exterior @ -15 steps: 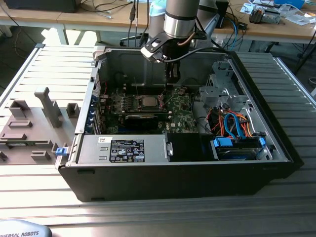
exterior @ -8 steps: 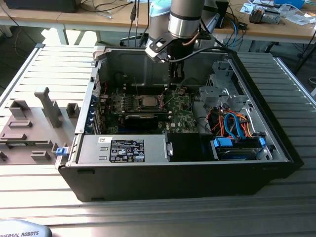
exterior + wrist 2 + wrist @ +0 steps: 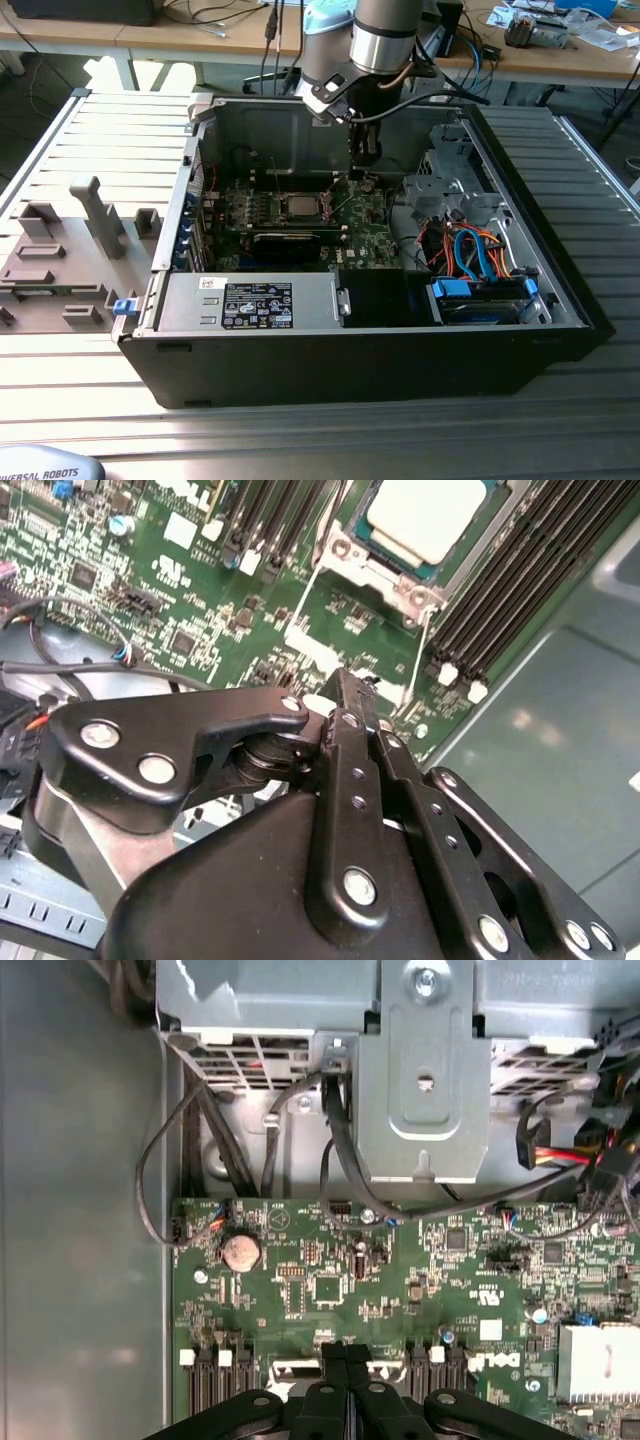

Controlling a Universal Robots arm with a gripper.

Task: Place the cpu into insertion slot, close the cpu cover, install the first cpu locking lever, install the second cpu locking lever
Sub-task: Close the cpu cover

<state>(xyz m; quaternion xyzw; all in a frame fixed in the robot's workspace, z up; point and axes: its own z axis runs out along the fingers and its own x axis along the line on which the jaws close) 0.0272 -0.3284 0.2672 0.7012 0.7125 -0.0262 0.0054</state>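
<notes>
The cpu (image 3: 300, 207) (image 3: 430, 515) lies flat in the insertion slot (image 3: 300, 223) on the green board, its pale metal top showing. The silvery cpu cover (image 3: 385, 572) lies down around it as a frame. Two thin wire locking levers (image 3: 415, 650) (image 3: 305, 595) run out from the socket's corners. My gripper (image 3: 362, 180) (image 3: 348, 685) (image 3: 345, 1352) hangs just above the board, on the exterior view's right of the socket. Its black fingers are pressed together with nothing visible between them. Whether a fingertip touches the nearer lever I cannot tell.
The board (image 3: 330, 1280) sits in an open computer case (image 3: 560, 300). Black memory slots (image 3: 510, 570) flank the socket. A metal drive cage (image 3: 450, 185) (image 3: 425, 1090) with orange and blue cables (image 3: 480, 255) stands close on the right, a power supply (image 3: 250, 303) in front, grey fixtures (image 3: 100, 215) outside left.
</notes>
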